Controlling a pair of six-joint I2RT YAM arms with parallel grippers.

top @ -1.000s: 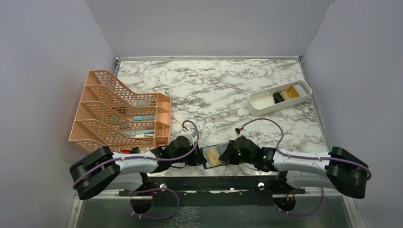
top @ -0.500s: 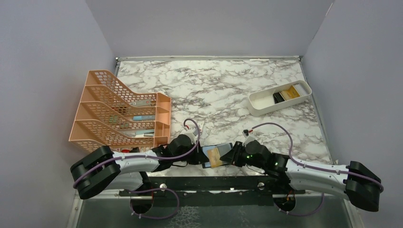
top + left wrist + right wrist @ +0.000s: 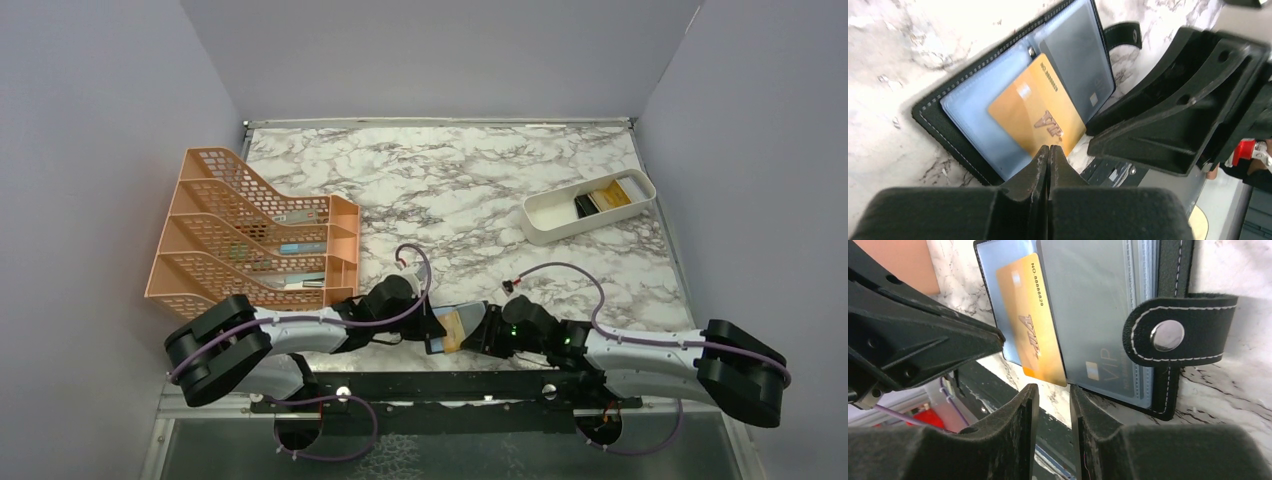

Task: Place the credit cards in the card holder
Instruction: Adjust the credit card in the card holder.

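The card holder (image 3: 472, 309) (image 3: 943, 131) (image 3: 1179, 265) lies open, face up, at the near edge of the table (image 3: 450, 190), midway along it and between my two grippers. Its blue-grey lining is up, and its strap (image 3: 1180, 330) with a metal snap is folded over one black stitched edge.

A gold card (image 3: 455, 326) (image 3: 1035, 112) (image 3: 1030, 320) sits on the lining. Its long axis runs roughly far to near, and its free short end points at the near edge. One long edge is tucked under a clear sleeve (image 3: 1098, 305); the rest is uncovered. I read "NO" and a row of eights along one long side, the last digits unsure, and "VIP" across the middle. A second "VIP" shows faintly through the sleeve.

The left gripper (image 3: 428, 326) (image 3: 1049, 150) has its jaws pressed together with no gap, tips at the card's near end. I cannot tell whether they pinch it. The right gripper (image 3: 486, 328) (image 3: 1053, 390) hovers just off that same end, its jaws a narrow slot apart with nothing between them.

Towards the far right corner a white tray (image 3: 545, 232) holds a black card (image 3: 585, 206) and a yellow card (image 3: 612, 195). An orange rack (image 3: 250, 230) stands along the left edge.
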